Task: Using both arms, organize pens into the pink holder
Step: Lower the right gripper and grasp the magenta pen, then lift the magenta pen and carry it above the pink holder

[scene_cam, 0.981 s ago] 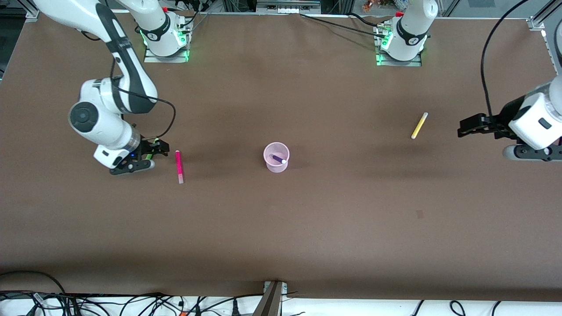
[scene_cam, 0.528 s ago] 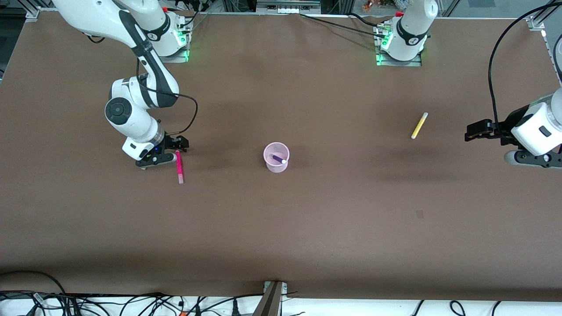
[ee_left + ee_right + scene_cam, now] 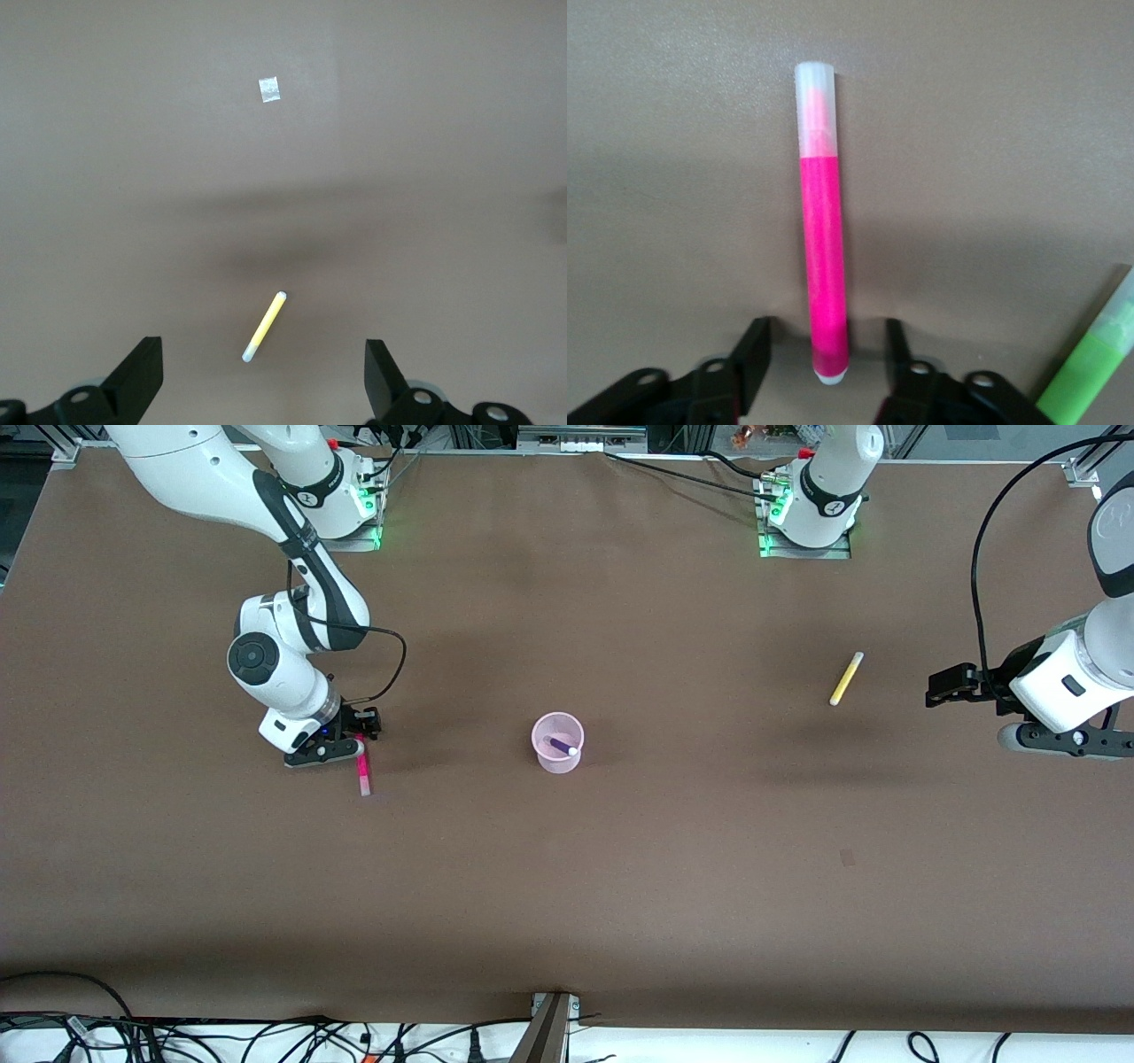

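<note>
The magenta-pink pen [image 3: 362, 769] lies on the brown table. My right gripper [image 3: 353, 740] is low over its end farther from the front camera. In the right wrist view this pen [image 3: 822, 230] runs out from between the open fingers of my right gripper [image 3: 826, 354], which touch nothing. The green pen [image 3: 1094, 363] lies just beside that gripper and is hidden in the front view. The pink holder [image 3: 557, 755] stands mid-table with the dark purple pen [image 3: 561, 746] in it. The yellow pen [image 3: 846, 678] lies toward the left arm's end. My left gripper [image 3: 941, 688] is open and empty beside it; the left wrist view shows the pen [image 3: 264, 327] and the gripper [image 3: 263, 356].
A small pale tape patch [image 3: 847, 857] sits on the table nearer to the front camera than the yellow pen; it also shows in the left wrist view [image 3: 269, 88]. Cables [image 3: 266, 1036] run along the table's front edge.
My right gripper has moved from the green pen toward the holder's side and now straddles the magenta pen's end. My left gripper has shifted slightly near the yellow pen.
</note>
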`<state>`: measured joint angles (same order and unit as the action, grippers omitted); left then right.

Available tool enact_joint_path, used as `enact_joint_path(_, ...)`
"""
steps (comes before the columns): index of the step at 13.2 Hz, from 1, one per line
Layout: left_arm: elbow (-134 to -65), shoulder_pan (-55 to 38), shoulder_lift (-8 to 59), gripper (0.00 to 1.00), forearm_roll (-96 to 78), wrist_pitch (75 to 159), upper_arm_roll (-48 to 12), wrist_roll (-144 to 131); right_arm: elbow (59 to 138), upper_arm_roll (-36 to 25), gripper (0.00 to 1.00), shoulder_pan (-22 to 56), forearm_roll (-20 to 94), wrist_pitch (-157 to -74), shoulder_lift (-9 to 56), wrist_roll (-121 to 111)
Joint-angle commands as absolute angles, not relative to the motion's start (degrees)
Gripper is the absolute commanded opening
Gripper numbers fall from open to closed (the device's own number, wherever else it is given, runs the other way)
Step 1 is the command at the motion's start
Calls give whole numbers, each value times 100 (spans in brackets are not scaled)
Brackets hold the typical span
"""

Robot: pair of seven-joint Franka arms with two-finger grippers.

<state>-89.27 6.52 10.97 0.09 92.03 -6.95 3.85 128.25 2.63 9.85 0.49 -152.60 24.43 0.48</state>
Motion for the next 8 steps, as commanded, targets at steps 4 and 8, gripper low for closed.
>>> enact_joint_path(4, -9088, 668, 914, 100, 97, 9290, -729, 501, 12762, 272, 0, 949, 141, -15267, 2443, 289)
enact_joint_path(8, -9070, 650, 914, 100, 79, 9290, -729, 449, 12228, 290, 0, 967, 149, -14190, 2408, 675)
